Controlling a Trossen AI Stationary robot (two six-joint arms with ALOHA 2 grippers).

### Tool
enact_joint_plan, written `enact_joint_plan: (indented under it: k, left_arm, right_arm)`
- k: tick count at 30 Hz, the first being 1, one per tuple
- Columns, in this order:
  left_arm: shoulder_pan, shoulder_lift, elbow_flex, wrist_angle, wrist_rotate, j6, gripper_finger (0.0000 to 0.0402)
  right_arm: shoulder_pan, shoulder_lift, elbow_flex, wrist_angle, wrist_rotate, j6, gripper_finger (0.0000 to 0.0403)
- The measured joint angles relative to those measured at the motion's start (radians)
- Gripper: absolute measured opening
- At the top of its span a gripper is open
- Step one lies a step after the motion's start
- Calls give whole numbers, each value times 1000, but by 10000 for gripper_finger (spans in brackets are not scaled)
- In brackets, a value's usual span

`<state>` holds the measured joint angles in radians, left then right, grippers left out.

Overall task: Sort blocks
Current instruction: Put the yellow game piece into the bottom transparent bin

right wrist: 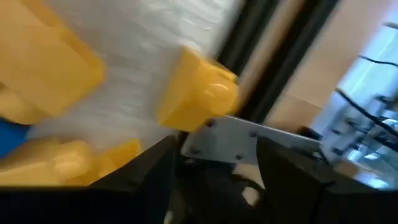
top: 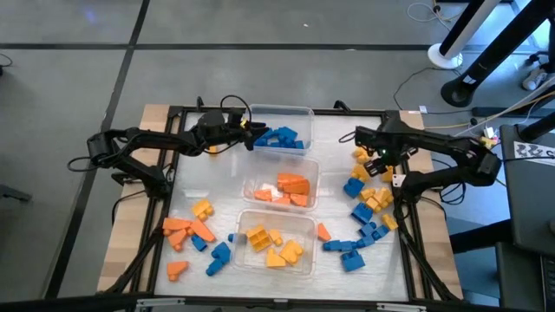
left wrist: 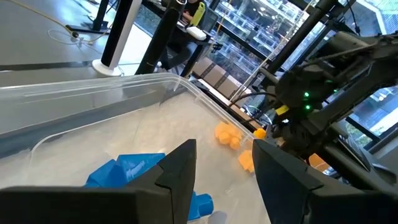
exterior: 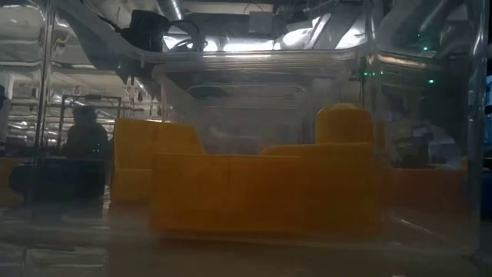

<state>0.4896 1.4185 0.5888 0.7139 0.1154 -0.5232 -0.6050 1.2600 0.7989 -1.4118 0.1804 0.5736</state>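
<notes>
Three clear tubs stand in a row down the table's middle. The far one (top: 279,117) holds blue blocks (top: 279,137), the middle one orange blocks (top: 290,186), the near one yellow blocks (top: 273,244). My left gripper (top: 251,130) hangs open over the far tub's left end, above the blue blocks (left wrist: 124,171), holding nothing (left wrist: 224,168). My right gripper (top: 368,156) is low at the table's far right among loose yellow blocks (top: 373,195). Its fingers are apart (right wrist: 214,162), with one yellow block (right wrist: 199,93) just beyond the tips. My right gripper has its open fingers just short of a yellow block (right wrist: 199,93) that lies on the white table cover near the black frame. Whether a fingertip touches the block, I cannot tell because of blur.
Loose orange (top: 186,230), blue (top: 217,253) and yellow (top: 202,209) blocks lie near left. Blue blocks (top: 355,247) and an orange one (top: 323,231) lie near right. A black frame (top: 403,234) borders the table. The low view looks through the near tub's wall at yellow blocks (exterior: 261,192).
</notes>
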Motion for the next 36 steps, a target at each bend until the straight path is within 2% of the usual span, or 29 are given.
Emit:
enact_joint_plan:
  k: [4, 11, 18, 25, 30, 36]
  left_arm:
    - [0, 0, 0, 0, 0, 0, 148]
    - [0, 0, 0, -2, 0, 0, 148]
    - [0, 0, 0, -7, 0, 13, 148]
    - [0, 0, 0, -7, 0, 13, 148]
    - [0, 0, 0, -7, 0, 13, 148]
    - [0, 0, 0, -7, 0, 4, 148]
  right_arm:
    - [-60, -10, -29, 112, -33, -82, 213]
    - [-155, -11, -46, 112, -7, -119, 189]
    - [-227, -11, -46, 119, -42, -195, 184]
    - [-288, -11, -56, 141, -68, -244, 184]
    - [-321, -11, -142, 235, -134, -270, 184]
    - [-318, -11, -185, 288, -121, -267, 184]
